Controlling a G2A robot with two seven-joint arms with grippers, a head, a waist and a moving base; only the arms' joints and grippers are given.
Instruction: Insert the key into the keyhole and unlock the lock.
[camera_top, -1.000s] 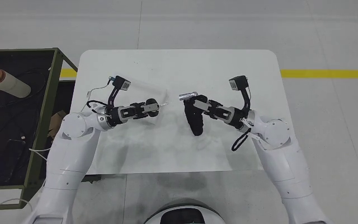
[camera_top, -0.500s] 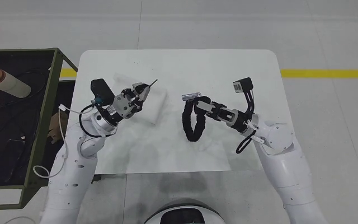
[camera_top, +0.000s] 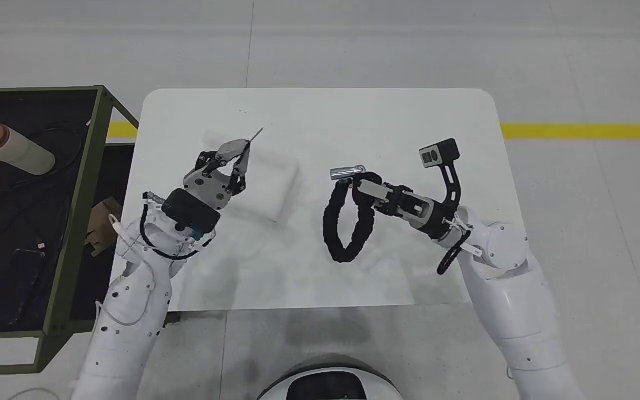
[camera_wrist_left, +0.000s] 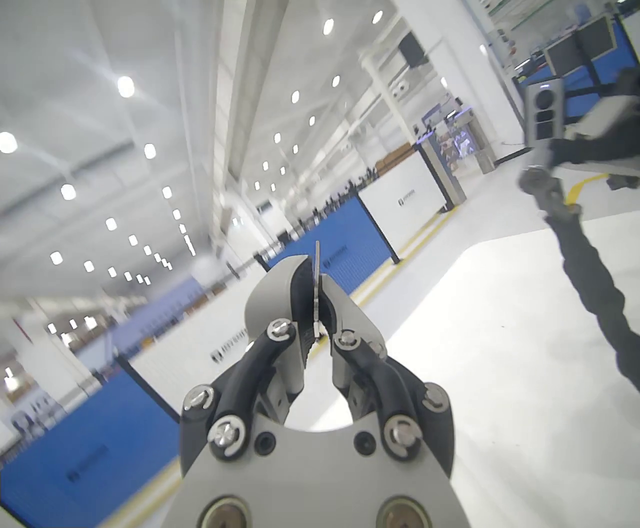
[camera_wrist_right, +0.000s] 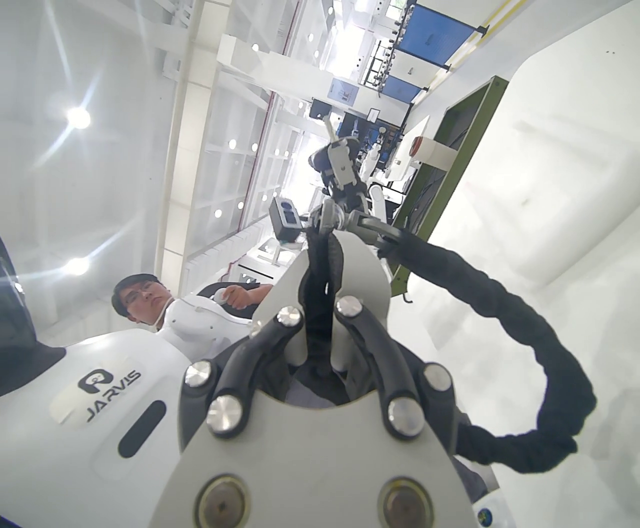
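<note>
Thin silver key (camera_wrist_left: 317, 262) was pinched by left gripper (camera_wrist_left: 311, 287). Black cable lock (camera_top: 340, 230), well apart, was clamped by right gripper (camera_wrist_right: 322, 280).

Left fingers (camera_wrist_left: 272, 300) swung key (camera_wrist_left: 317, 270) away from lock (camera_top: 345, 172).

No legible text on the key (camera_wrist_left: 317, 270) or the lock (camera_top: 345, 172). White barrier panel (camera_wrist_left: 407, 212) has a small dark logo with a line of print, too blurred to read. Same for the blue barrier panel (camera_wrist_left: 87, 462). Sticker (camera_top: 431, 155) on the right arm's camera has a black-and-white pattern, too small. Wall sign (camera_wrist_right: 343, 92): unreadable.
</note>
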